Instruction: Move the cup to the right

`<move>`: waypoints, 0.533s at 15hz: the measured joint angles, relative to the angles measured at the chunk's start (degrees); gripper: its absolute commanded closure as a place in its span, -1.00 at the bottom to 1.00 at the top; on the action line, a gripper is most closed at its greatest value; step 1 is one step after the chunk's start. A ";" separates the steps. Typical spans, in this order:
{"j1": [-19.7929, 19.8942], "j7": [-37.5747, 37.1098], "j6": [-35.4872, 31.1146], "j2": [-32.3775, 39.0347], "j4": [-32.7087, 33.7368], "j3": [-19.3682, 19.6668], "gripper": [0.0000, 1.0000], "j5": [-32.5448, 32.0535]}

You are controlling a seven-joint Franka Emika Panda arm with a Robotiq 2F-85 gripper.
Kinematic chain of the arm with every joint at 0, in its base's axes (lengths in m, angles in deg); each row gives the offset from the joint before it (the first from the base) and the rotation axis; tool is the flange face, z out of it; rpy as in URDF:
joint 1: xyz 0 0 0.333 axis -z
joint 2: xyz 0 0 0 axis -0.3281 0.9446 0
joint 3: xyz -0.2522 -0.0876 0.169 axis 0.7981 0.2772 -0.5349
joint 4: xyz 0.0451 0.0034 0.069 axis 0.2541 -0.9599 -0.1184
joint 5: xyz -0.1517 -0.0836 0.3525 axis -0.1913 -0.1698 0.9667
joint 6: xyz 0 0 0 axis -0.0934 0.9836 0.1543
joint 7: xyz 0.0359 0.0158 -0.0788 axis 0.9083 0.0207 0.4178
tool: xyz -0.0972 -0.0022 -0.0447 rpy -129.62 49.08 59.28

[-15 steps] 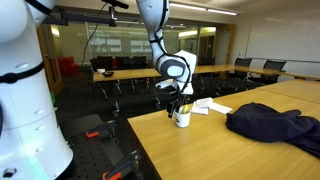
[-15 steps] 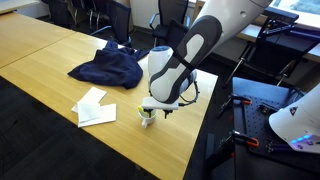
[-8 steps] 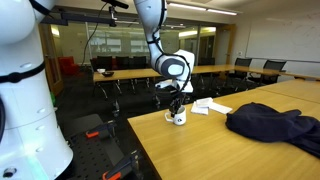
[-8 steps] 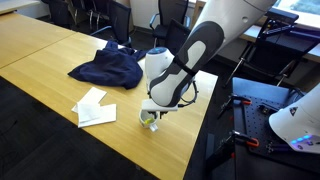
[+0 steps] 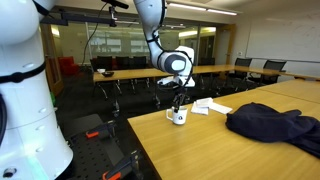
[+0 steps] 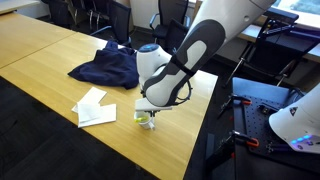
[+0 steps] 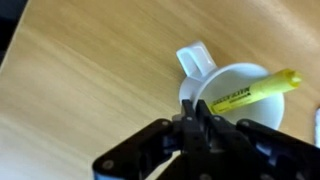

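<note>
The cup [image 7: 228, 78] is a small white mug with a side handle [image 7: 195, 58] and a yellow marker [image 7: 256, 90] leaning out of it. It stands on the wooden table [image 5: 210, 150] near the corner in both exterior views [image 5: 178, 117] [image 6: 147, 121]. My gripper [image 7: 196, 118] comes down from above in both exterior views [image 5: 177, 104] [image 6: 150, 110]. Its two black fingers are pressed together over the cup's near rim, pinching the wall. The wall between the fingers is hidden.
White papers [image 5: 210, 105] [image 6: 93, 107] lie close to the cup. A dark blue garment [image 5: 275, 125] [image 6: 108, 68] is heaped farther along the table. The table edge [image 6: 170, 160] runs close by the cup. Office chairs [image 6: 172, 14] stand beyond.
The jaws have closed from wide open onto the cup's rim. The wrist has risen slightly, and the cup has nudged a little on the table.
</note>
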 measured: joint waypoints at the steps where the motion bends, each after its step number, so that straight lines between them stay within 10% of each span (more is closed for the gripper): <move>1: -0.68 -1.46 0.00 -0.03 -0.05 0.93 0.96 -0.59; 8: 1.21 -6.18 -1.67 -2.54 -5.41 4.10 0.96 1.18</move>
